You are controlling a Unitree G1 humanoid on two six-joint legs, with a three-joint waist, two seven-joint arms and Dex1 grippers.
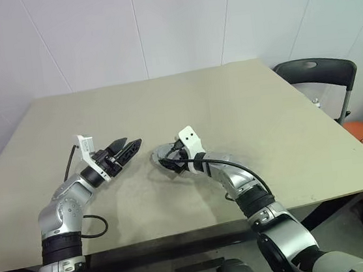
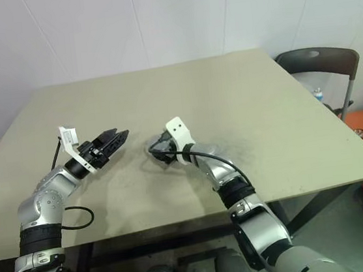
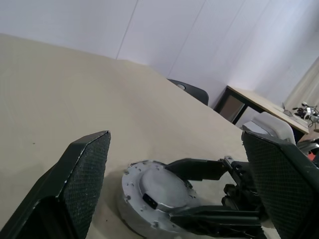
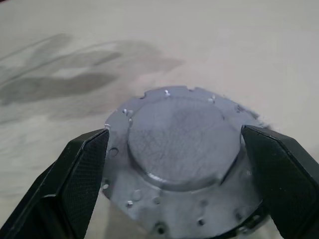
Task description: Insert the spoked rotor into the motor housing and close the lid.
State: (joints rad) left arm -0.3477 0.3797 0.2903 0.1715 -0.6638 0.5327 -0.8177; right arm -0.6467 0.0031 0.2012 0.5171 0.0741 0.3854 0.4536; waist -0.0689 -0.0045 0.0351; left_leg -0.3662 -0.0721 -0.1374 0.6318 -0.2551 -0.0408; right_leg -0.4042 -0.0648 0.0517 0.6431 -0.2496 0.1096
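Bench (image 1: 265,120) carrying the motor housing (image 3: 130,215) near its front, lid (image 4: 182,137) already seated plain-face up. Right gripper (image 4: 174,174) straddles it, jaws released; left gripper (image 1: 129,148) spread, empty. Closing step apparently complete; next, close the right gripper on the grey disc.

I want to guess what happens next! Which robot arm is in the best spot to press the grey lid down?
Probably the right. The right gripper has its open jaws on either side of the lid, which sits on the table. The left gripper hangs open, off to the side.
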